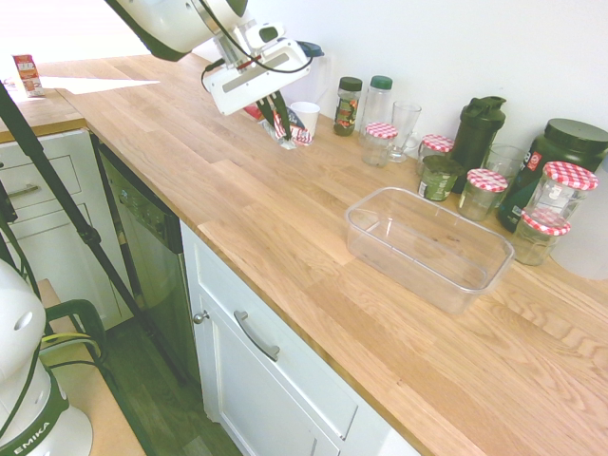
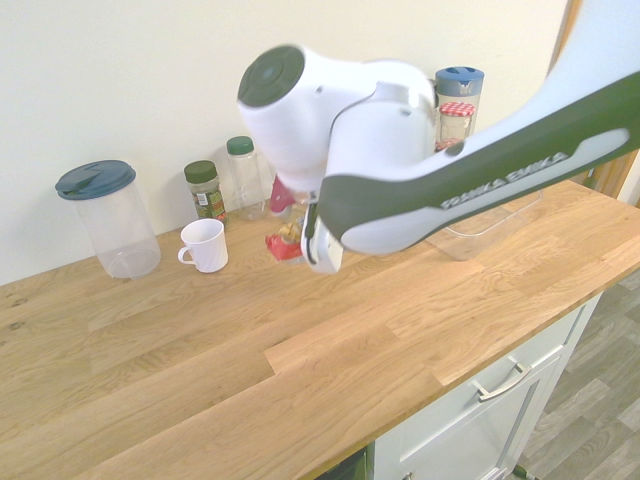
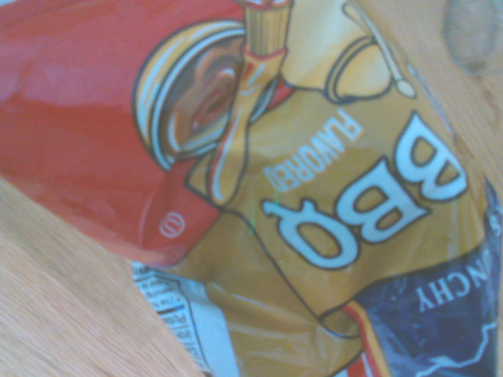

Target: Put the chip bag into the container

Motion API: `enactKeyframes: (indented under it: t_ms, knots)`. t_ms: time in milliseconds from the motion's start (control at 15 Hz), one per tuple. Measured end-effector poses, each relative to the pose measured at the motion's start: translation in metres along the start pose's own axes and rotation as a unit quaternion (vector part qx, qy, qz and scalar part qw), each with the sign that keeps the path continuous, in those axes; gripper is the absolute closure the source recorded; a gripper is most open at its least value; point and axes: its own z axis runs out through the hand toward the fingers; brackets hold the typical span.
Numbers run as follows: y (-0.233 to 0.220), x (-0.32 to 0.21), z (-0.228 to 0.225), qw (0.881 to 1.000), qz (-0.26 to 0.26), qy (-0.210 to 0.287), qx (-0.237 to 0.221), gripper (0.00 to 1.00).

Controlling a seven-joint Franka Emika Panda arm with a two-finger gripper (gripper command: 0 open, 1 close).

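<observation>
The chip bag (image 1: 302, 136) is held above the wooden counter near the back wall, just in front of a white mug (image 1: 306, 116). Only small red and white parts of it show beside the fingers. My gripper (image 1: 285, 140) points down onto it, fingers drawn together and pinching the foil. In the second exterior view the arm covers most of the chip bag (image 2: 281, 247), and a red corner shows. The wrist view is filled with the chip bag (image 3: 259, 181): red, yellow and dark blue with "BBQ" print. The container (image 1: 359, 215), a clear tub, stands empty farther right along the counter, well apart from the gripper.
A spice jar (image 1: 348, 104), a clear bottle with a green lid (image 1: 378, 103), a glass and several jars with red-checked lids (image 1: 486, 190) line the wall behind the tub. A dark shaker bottle (image 1: 478, 131) stands there too. A lidded clear pitcher (image 2: 108, 220) stands beyond the mug.
</observation>
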Motion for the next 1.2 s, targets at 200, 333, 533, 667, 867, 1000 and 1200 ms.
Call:
enactKeyframes:
  t_ms: [200, 333, 533, 667, 867, 1000, 1200]
  knots:
    - [0.085, 0.007, -0.021, 0.998, 0.059, 0.007, 0.020, 1.00]
    - [0.133, 0.008, -0.011, 0.996, 0.085, 0.003, 0.028, 1.00]
    - [0.192, 0.004, 0.028, 0.993, 0.109, -0.009, 0.034, 1.00]
    - [0.234, 0.000, 0.054, 0.992, 0.121, -0.019, 0.038, 1.00]
    - [0.274, -0.004, 0.086, 0.990, 0.128, -0.029, 0.049, 1.00]
    - [0.283, -0.006, 0.108, 0.990, 0.123, -0.040, 0.057, 1.00]
    - [0.285, -0.005, 0.141, 0.990, 0.118, -0.052, 0.058, 1.00]
